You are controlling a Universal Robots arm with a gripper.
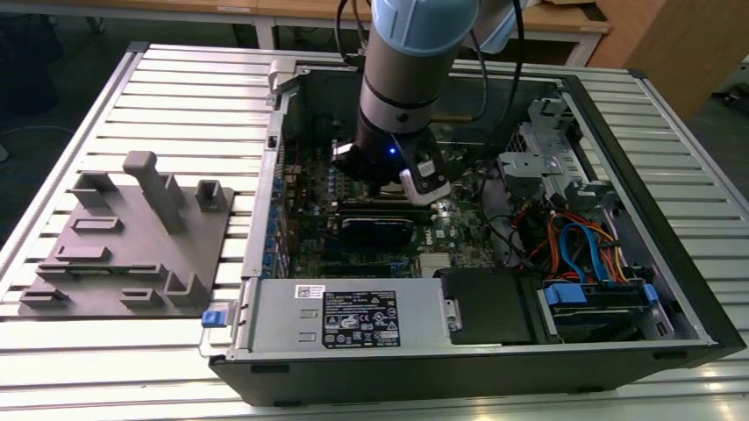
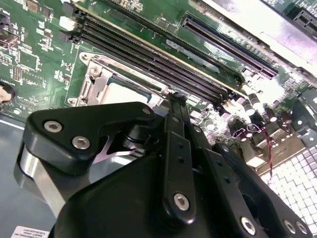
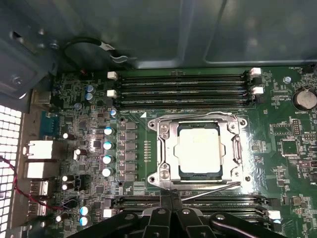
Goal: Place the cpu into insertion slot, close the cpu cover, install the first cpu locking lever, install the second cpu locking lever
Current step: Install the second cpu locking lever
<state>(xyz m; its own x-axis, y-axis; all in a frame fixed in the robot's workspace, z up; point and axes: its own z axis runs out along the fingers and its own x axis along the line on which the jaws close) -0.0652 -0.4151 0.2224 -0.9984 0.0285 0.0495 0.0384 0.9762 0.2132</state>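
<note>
The cpu (image 3: pixel 199 148) lies flat in the insertion slot (image 3: pixel 154 177), its silver top showing through the window of the cpu cover (image 3: pixel 168 148), which lies down over it. One thin wire locking lever (image 3: pixel 198 117) runs along the socket's far side. The other lever (image 3: pixel 213 191) slants along the near side, its end close to my gripper (image 3: pixel 171 198). The black fingers are pressed together, shut, with nothing visibly between them. In the second wrist view the gripper (image 2: pixel 176 101) stands just beside the cover (image 2: pixel 96 82) and cpu (image 2: pixel 126 91). In the exterior view the gripper (image 1: pixel 392 197) hangs low over the motherboard.
The open computer case (image 1: pixel 690 289) lies on a slatted table. A grey power supply box (image 1: pixel 345 320) fills its near side, with drive bays and cables (image 1: pixel 574 246) at the exterior view's right. Long black memory slots (image 3: pixel 183 89) flank the socket. A grey fixture plate (image 1: pixel 129 254) sits outside the case.
</note>
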